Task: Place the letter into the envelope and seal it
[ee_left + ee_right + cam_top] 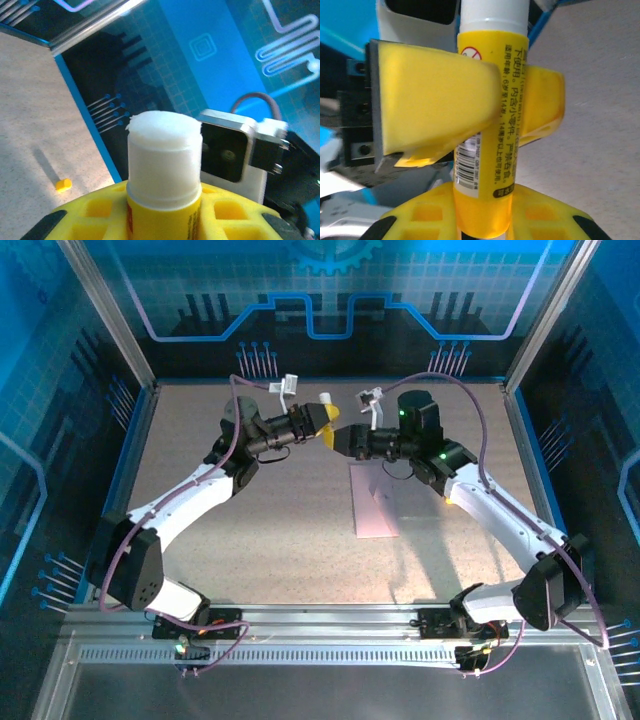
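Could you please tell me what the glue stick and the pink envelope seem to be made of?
Glue stick: glossy yellow barrel with printed text and a barcode, so probably plastic. Its white tip looks matte and slightly ragged at the rim, likely the glue itself, though that is uncertain. Envelope: thin, flat, pale pink sheet with a crease, matte, most likely paper.

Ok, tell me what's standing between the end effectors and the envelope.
Only the glue stick: the left end effector and right end effector both grip it in the air near the far end of the envelope. Nothing else visible lies between them and it.
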Available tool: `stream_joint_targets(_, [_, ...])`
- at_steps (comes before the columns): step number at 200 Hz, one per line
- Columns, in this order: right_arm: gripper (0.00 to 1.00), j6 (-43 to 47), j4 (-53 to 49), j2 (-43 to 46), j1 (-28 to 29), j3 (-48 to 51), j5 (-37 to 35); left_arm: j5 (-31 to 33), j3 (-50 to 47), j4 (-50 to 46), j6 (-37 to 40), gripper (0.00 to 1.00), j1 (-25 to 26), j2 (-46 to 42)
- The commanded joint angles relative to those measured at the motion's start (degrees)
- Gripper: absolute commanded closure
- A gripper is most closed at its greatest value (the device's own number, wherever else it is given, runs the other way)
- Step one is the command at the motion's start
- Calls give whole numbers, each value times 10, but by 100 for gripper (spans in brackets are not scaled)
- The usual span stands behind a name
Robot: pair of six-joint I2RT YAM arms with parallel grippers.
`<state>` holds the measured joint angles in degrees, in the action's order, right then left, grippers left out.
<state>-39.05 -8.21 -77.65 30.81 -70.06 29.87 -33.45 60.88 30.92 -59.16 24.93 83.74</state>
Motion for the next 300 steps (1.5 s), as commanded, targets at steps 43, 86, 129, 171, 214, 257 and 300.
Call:
stream_joint_targets(43, [82,123,-28,-50,141,-82,-261,144,49,-194,45,100,67,-53])
stream_joint_targets(86, [82,137,13,-70,192,-79,-357,146,56,-195,30,100,77,-44])
stream_joint_targets(129, [81,133,28,-64,198,-65,-380,144,59,-197,31,100,77,-39])
stream_joint_targets(171, [74,101,0,-43,171,-61,-366,141,58,-199,41,100,76,-39])
stream_joint_targets(214, [60,59,-69,-8,98,-67,-257,93,21,-117,5,100,42,-35])
stream_joint_targets(257, [54,48,-103,54,20,-40,-173,74,4,-99,12,100,17,-39])
stream_joint_targets(300, [46,16,-76,84,-46,4,-85,43,-1,-51,10,100,5,-27])
